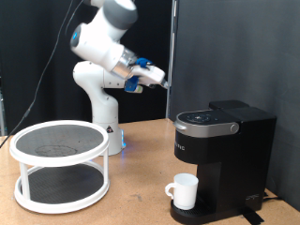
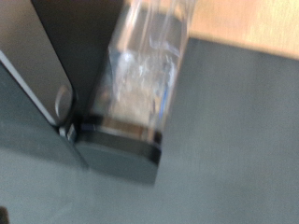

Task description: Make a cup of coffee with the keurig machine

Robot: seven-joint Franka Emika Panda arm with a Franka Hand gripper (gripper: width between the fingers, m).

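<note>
- The gripper point(image 1: 165, 82), raised above the keurig machine point(image 1: 223, 161) in the exterior view, has its jaws open.
- The machine's right side runs close to the exterior view's right edge.
- The wrist view is blurred; a clear water tank point(image 2: 145, 70) shows no sharp detail.
- The tank's upper end is cut off at the picture's edge.

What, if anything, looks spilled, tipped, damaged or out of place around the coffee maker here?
Nothing stands out. The white mug stands upright on the drip tray of the black Keurig machine, whose lid is closed. The white two-tier stand sits level on the table. The gripper is raised, above and beside the machine.
</note>
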